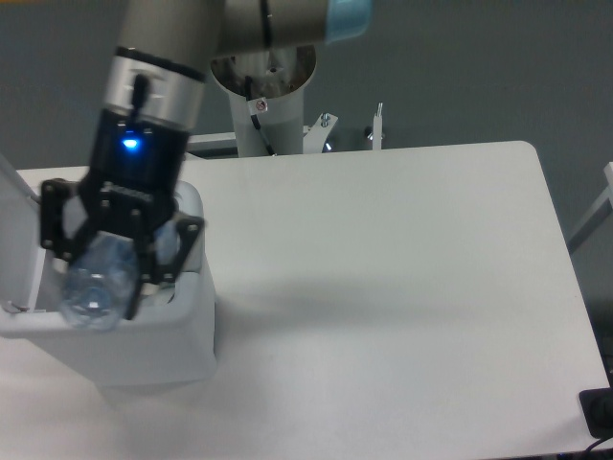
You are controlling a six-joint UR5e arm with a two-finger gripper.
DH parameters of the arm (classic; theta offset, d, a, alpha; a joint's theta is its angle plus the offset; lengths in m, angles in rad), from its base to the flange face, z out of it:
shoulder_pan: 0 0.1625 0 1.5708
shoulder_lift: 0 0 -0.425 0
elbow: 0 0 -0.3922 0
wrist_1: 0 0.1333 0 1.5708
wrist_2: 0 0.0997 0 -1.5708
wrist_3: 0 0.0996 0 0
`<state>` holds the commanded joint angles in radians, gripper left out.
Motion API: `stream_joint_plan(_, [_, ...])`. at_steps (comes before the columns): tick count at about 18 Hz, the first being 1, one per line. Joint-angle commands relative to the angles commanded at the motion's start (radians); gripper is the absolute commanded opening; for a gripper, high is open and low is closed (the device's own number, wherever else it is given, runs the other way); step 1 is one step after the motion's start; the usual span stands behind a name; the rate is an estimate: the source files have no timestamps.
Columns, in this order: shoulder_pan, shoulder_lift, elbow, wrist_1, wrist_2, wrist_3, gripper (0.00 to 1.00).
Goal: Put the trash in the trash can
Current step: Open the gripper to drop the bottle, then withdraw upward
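While the gripper (105,264) hung at the left edge of the frame, the crushed bottle (96,285) sat between its black fingers and, in the picture, right over the trash can (182,335), which filled the lower left corner. That overlap was the relation the coming release turned on: bottle looked to be above the bin's opening, not off to the side over the table (402,287), though from one fixed view I couldn't tell exactly how high above the rim it hung.

Bottle's long axis ran on a slant, from upper right w/ the far end tucked behind the fingers, down to lower left, where the round end faced the camera. Blue tint showed thru the clear plastic. Most of its lower end poked out below and left of the fingertips.

Jaws were partway closed, clamped on the bottle's body w/ one finger on each side; they weren't fully together bc the bottle filled the gap. Blue status light glowed on the wrist above.

Bin's opening was mostly hidden by the gripper & bottle, so the wrapper wasn't visible; can't say where it lay. Bin's lid (11,182) stood up at the far left edge, clear of the gripper.

Judging by this, next step was prob just to open the jaws and let the bottle drop in; main risk was the slanted bottle catching the near rim.
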<state>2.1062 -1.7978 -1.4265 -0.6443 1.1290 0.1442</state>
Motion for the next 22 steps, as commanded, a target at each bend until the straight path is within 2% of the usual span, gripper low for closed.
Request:
stream_joint_plan(1, [0.000, 0.000, -0.006, 0.002, 0.000, 0.002, 0.65])
stream_joint_plan(2, [-0.002, -0.003, -0.014, 0.003, 0.000, 0.005, 0.82])
stream_joint_plan(4, [-0.002, 0.000, -0.028, 0.002, 0.000, 0.014, 1.00])
stream_joint_plan(9, [0.005, 0.029, -0.028, -0.003, 0.017, 0.017, 1.00])
stream_joint_plan(15, [0.248, 0.015, 0.015, -0.003, 0.015, 0.009, 1.00])
stream_joint_plan(18, [0.357, -0.017, 0.017, -0.008, 0.052, 0.035, 1.00])
stream_joint_plan(21, [0.396, -0.018, 0.003, -0.018, 0.142, 0.174, 1.00])
stream_joint_plan(22, [0.408, -0.015, -0.008, -0.040, 0.182, 0.228, 1.00])
